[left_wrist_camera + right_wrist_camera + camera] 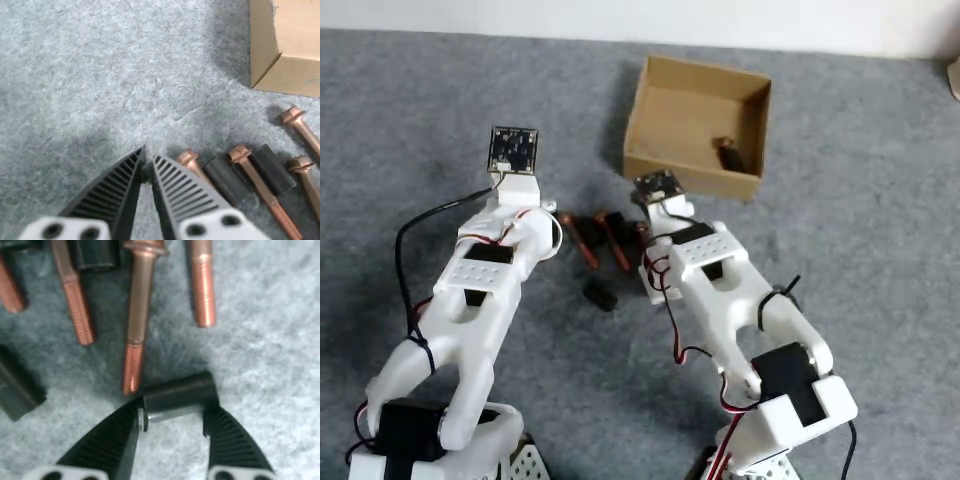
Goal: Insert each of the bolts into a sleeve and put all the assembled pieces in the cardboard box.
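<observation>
right gripper (173, 411): fingers (112, 440) part open, one at each of the two ends of a black sleeve (177, 392), which lies on the grey surface (270, 340) with the threaded tip of a copper bolt (139, 315) just beside it.
left gripper (146, 161): fingers pressed together at the tips with nothing between them, low over the surface, just beside the head of the nearest bolt (189, 159).
cut off: in the right wrist view three other bolt shafts run past the edge, their heads out of frame.
lone sleeve (600, 294): lies apart from the rest, nearer the arm bases.
pile (600, 238): copper bolts and black sleeves lie mixed between the two arms, several touching; whether any bolt sits inside a sleeve is hard to make out.
cardboard box (650, 110): open-topped, just beyond the right arm; one small dark piece (727, 152) lies against a wall inside, too small to identify.
</observation>
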